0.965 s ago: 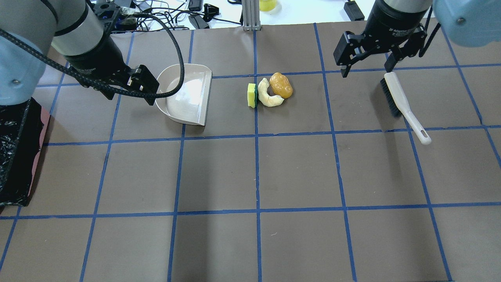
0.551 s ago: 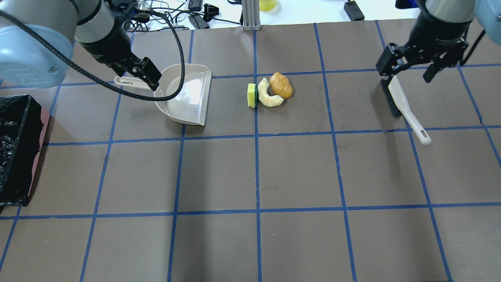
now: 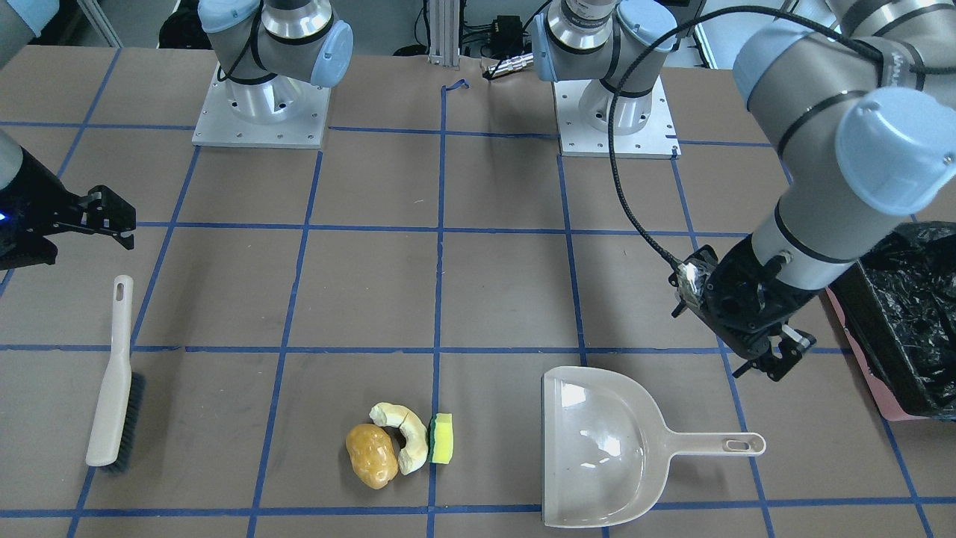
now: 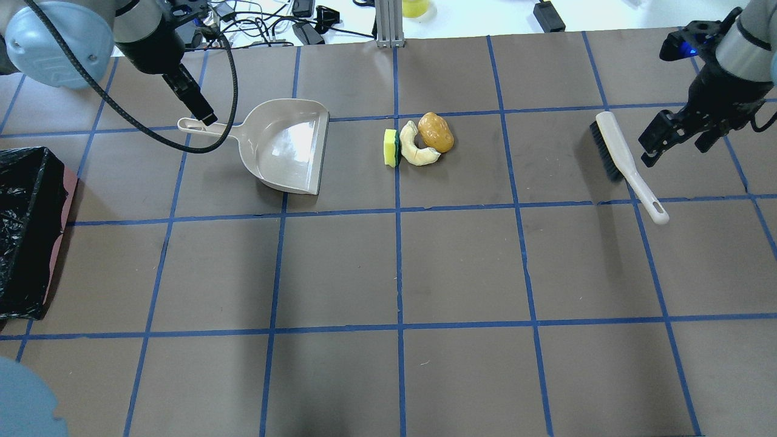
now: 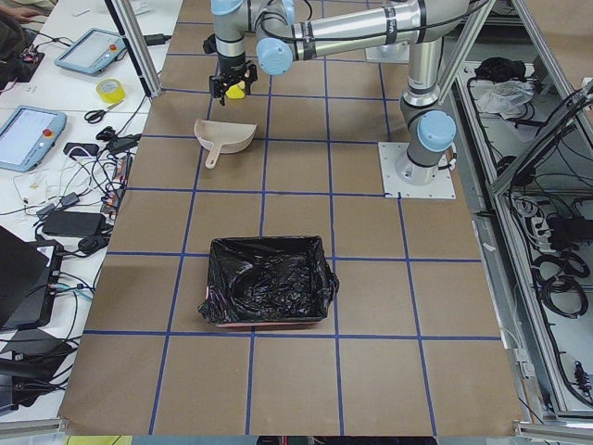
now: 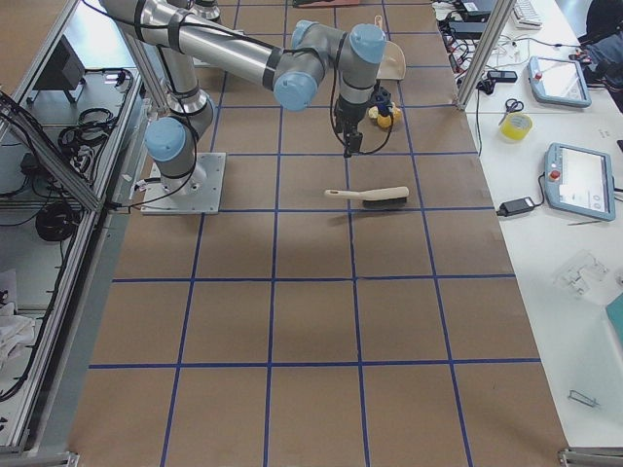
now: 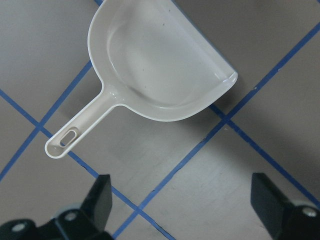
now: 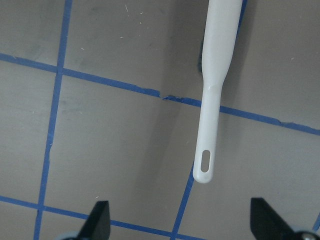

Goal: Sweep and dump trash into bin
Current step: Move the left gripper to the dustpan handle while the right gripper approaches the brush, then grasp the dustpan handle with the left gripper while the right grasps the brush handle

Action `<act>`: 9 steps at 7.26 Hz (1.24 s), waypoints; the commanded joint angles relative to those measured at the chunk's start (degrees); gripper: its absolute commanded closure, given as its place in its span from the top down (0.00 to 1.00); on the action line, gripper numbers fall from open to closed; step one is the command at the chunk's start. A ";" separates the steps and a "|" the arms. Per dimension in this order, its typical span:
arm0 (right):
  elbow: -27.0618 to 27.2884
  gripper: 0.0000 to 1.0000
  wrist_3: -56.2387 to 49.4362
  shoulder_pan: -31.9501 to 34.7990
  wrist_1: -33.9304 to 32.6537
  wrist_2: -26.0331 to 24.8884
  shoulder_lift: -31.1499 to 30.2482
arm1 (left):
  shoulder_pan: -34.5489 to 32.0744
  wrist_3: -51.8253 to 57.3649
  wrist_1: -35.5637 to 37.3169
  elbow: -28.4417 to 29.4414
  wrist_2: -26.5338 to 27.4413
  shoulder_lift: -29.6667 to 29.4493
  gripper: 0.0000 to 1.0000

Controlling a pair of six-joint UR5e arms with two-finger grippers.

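Observation:
The trash lies together at mid-table: a golden-brown potato-like lump (image 4: 436,132), a pale crescent piece (image 4: 416,147) and a yellow sponge with green backing (image 4: 391,147). The pink bin with its black bag (image 4: 24,233) stands at the table's left edge. A beige dustpan (image 4: 285,145) lies left of the trash, with its mouth toward it. My left gripper (image 4: 203,112) is open and empty above the dustpan's handle end (image 7: 62,142). A white brush (image 4: 625,164) lies to the right. My right gripper (image 4: 674,145) is open and empty just right of the brush handle (image 8: 212,100).
Cables and devices (image 4: 291,24) and an aluminium post (image 4: 388,24) line the far table edge. The two arm bases (image 3: 261,104) stand on the robot's side. Blue tape lines grid the brown mat (image 4: 461,267).
Both arms swung outward. My left gripper moved to over the dustpan's handle end. My right gripper moved from beyond the brush head to the right of the handle.

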 commanded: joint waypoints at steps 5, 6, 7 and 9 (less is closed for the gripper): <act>6.92 0.97 -1.50 -3.23 -13.19 -1.58 8.96 | 1.18 32.83 3.63 8.36 6.70 -16.19 1.00; 6.92 0.97 -1.41 -3.23 -13.19 -1.67 9.49 | 1.18 33.61 3.65 8.18 9.69 -16.73 0.99; 7.01 0.96 -0.97 -3.32 -13.10 -3.58 10.02 | 1.18 36.32 4.08 8.44 10.93 -17.43 0.99; 8.93 0.94 -0.88 -3.32 -14.32 -3.95 10.20 | 1.18 36.08 7.40 8.80 10.34 -18.40 0.99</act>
